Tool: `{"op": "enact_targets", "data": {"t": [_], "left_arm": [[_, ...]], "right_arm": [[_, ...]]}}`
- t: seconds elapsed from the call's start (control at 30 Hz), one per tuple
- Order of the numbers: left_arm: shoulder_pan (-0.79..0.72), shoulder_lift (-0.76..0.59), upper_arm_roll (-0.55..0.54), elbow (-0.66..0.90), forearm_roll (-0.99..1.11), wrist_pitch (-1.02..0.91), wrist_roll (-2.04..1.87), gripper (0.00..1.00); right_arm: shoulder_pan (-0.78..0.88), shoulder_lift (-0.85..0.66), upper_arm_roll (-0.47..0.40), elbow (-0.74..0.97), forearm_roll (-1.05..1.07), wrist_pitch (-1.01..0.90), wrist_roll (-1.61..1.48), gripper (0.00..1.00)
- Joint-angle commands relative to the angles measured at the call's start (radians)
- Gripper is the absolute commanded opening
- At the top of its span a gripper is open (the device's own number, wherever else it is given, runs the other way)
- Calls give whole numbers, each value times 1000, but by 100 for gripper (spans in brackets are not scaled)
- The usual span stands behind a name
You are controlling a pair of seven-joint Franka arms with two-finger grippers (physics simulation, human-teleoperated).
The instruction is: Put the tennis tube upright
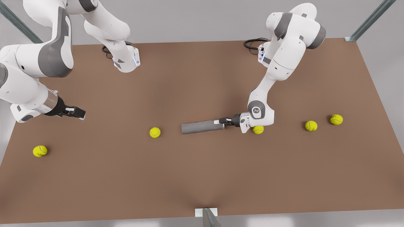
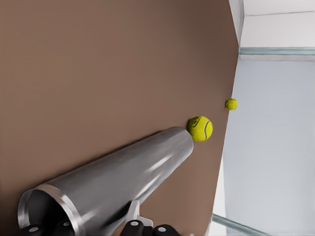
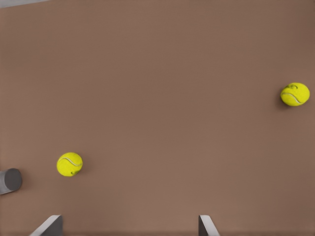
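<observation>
**Operator:** Left gripper (image 1: 223, 122) is down at table height on the front view's right half, and I read its fingers as pinched on the open, silver-rimmed end of the tennis tube (image 1: 202, 126). From my left wrist camera that rim (image 2: 49, 206) sits right against the finger hardware, with the grey barrel running away from it.

**Observer:** And the tube itself?

**Operator:** Lying flat on the brown table (image 1: 202, 176), near the middle, long axis roughly across the front view, closed end pointing to that view's left. It isn't upright.

**Observer:** What's around it?

**Operator:** Five yellow tennis balls. One (image 1: 258, 129) is tucked just behind the left wrist; one (image 1: 155, 132) lies off the tube's closed end. Two more (image 1: 311, 125) (image 1: 336, 119) sit near each other farther toward the front view's right, and the last (image 1: 40, 151) is well apart near the left edge.

**Observer:** The other arm?

**Operator:** Right gripper (image 1: 79, 113) waits above the table on the front view's left, fingers spread; my right wrist camera shows two fingertips (image 3: 47, 227) apart, looking down on two balls on the tabletop.

**Observer:** The room?

**Operator:** Matte brown top, plain grey floor and walls around it, metal frame struts (image 1: 369, 20) at the corners.
</observation>
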State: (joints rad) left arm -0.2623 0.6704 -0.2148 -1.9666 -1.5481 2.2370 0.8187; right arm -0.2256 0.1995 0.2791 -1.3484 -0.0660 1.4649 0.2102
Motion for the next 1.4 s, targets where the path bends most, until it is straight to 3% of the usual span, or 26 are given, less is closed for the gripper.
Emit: {"op": "enact_targets", "data": {"t": [0.0, 0.37, 0.67, 1.37], "left_arm": [[0, 0, 0, 0, 6, 0, 0, 38], [0, -25, 0, -3, 19, -2, -9, 37], [0, -92, 0, -32, 29, -10, -29, 30], [0, -233, 2, -57, 283, -39, -219, 21]], "right_arm": [[0, 0, 0, 0, 0, 0, 0, 100], [2, 0, -1, 0, 0, 0, 0, 100], [11, 3, 0, 6, 0, 0, 0, 100], [8, 18, 0, 28, -2, 17, 0, 100]]}}
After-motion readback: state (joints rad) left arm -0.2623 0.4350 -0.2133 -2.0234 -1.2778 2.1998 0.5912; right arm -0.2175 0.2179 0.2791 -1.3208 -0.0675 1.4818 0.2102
